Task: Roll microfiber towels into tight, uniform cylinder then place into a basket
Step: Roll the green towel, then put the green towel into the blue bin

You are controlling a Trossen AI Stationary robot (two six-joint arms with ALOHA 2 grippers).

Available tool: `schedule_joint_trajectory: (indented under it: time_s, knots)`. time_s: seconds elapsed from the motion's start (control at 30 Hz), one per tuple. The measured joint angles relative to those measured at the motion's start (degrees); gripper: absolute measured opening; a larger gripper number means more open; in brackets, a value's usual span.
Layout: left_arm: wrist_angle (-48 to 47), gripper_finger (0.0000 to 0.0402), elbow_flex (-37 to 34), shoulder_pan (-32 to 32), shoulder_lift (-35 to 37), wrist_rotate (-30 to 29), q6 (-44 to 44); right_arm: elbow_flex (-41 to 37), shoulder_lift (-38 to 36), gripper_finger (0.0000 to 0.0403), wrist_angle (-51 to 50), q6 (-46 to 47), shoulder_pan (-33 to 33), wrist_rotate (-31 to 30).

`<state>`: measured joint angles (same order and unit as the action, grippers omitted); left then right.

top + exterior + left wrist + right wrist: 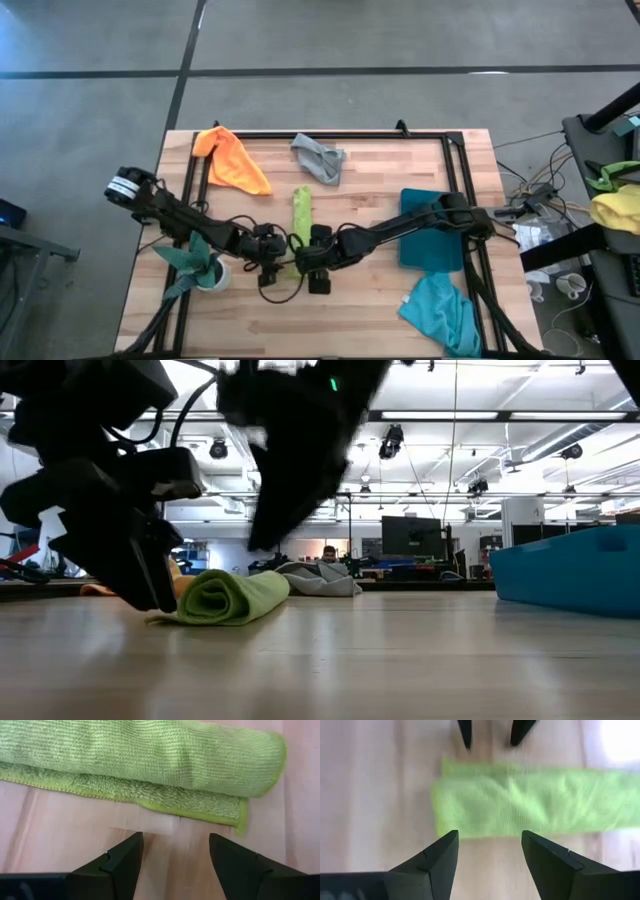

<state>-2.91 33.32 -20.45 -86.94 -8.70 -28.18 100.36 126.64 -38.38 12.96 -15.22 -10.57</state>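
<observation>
no readable labels or writing anywhere in view

lime green towel [301, 214] is rolled into a long cylinder near mid-bench, one loose flap edge lying flat on the wood beside the roll

left tool [275, 262] low at the near end of the roll, jaws partly open, holding nothing; in its wrist view the fingers [120, 865] sit just short of the flap edge, bare bench [370, 310] between them

right tool [312, 268] on the other side of that same end, facing the left one, jaws also partly open and empty, fingers [437, 860] just short of the roll

both arms reach in low from the bench sides and meet at the near end of the roll, forearms close to the surface

orange towel [232, 160] and grey towel [319, 159] crumpled toward the far edge, well apart; turquoise towel [441, 312] bunched at the near right corner

basket [432, 232] on the right, partly under the right arm

potted plant [200, 262] by the left arm
</observation>
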Motion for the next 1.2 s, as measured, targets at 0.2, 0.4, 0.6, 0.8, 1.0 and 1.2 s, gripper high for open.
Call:
schedule_joint_trajectory:
  time_s: [0.2, 0.4, 0.6, 0.8, 1.0, 1.2]
  knots:
    - [5.8, 0.0215, -0.4, -0.1, -6.6, -1.2, -0.1, 0.1, 3.7, 0.0214, 5.0, -2.5, 0.2, 2.2]
    - [7.1, 0.0215, 3.4, -0.2, -11.9, -0.8, -0.5, 1.6, 5.4, 0.0214, 9.2, -1.4, 0.0, 3.3]
    - [6.6, 0.0215, 5.8, -0.2, -11.7, 0.5, -0.2, 2.4, 5.2, 0.0214, 9.9, -1.7, -0.1, 3.3]
    - [0.2, 0.0215, 5.8, -0.3, -5.2, 2.8, 0.5, 4.2, 2.9, 0.0215, 3.4, 4.2, -0.3, 2.4]
    - [-11.3, 0.0215, 3.8, -0.5, 4.3, 5.4, -1.6, 5.4, 0.6, 0.0230, -1.7, 26.7, -0.2, -0.6]
    - [-22.0, 0.0215, 3.5, -0.9, 14.0, 5.1, -3.0, 5.3, 0.7, 0.0307, -1.7, 46.0, 0.9, -0.9]
